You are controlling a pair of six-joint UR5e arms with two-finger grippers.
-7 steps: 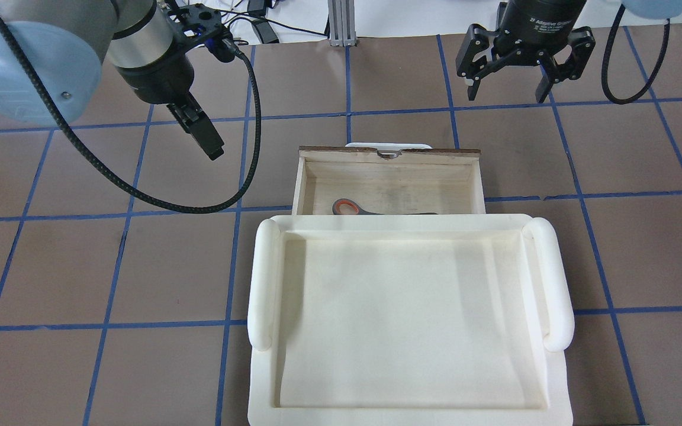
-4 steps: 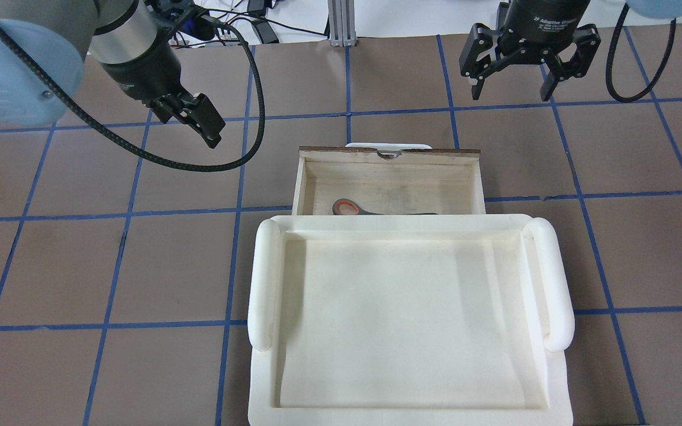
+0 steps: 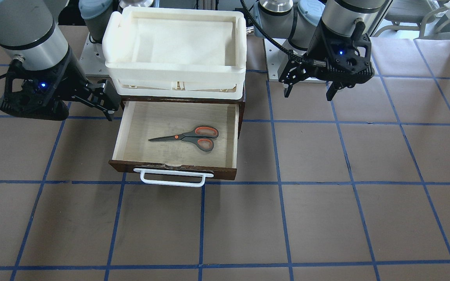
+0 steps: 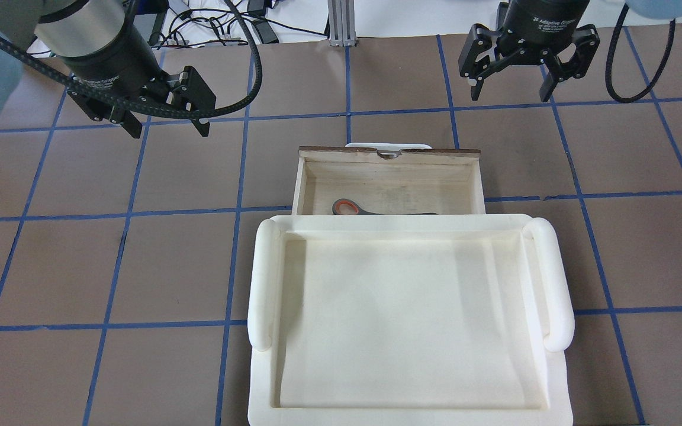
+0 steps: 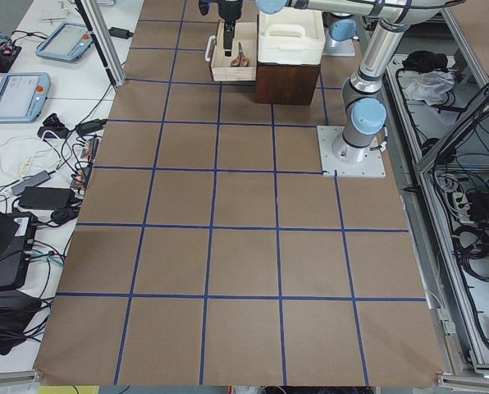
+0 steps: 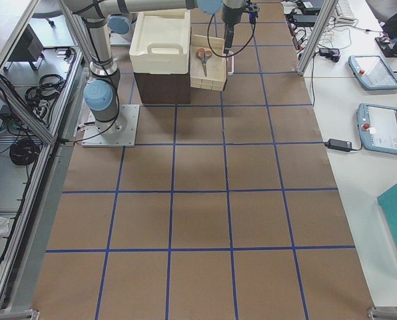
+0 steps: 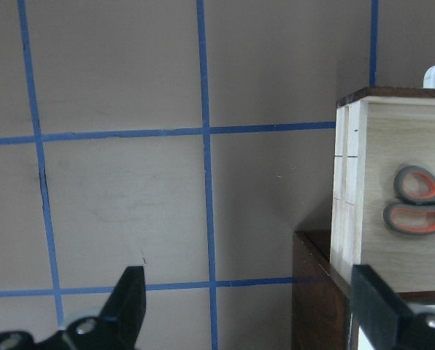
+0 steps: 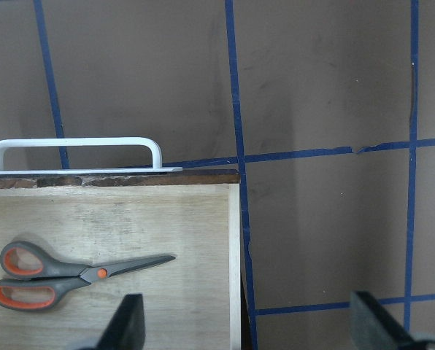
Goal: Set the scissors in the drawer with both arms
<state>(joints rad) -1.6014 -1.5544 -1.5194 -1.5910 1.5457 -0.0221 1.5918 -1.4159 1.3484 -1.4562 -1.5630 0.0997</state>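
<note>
The scissors [image 3: 188, 137] lie flat on the pale floor of the pulled-out drawer [image 3: 172, 166], handles toward my left side. They also show in the overhead view [image 4: 353, 208], half hidden by the tub rim. The drawer's white loop handle [image 3: 172, 180] faces away from me. My left gripper [image 4: 169, 131] hangs open and empty above the table, left of the drawer front; its wrist view shows the scissors' handles [image 7: 418, 204]. My right gripper [image 4: 510, 96] hangs open and empty above the table, beyond the drawer's right corner; its wrist view shows the whole scissors [image 8: 71, 273].
A cream-white plastic tub [image 4: 400, 222] sits on top of the dark brown cabinet [image 5: 285, 82] that holds the drawer. Brown table paper with a blue tape grid lies all around. Cables and tablets lie past the table's far edge [image 4: 246, 23].
My left gripper has turned at the wrist and shifted left and away from the drawer, so both fingers now show spread apart. The right gripper and the scissors have barely moved.
</note>
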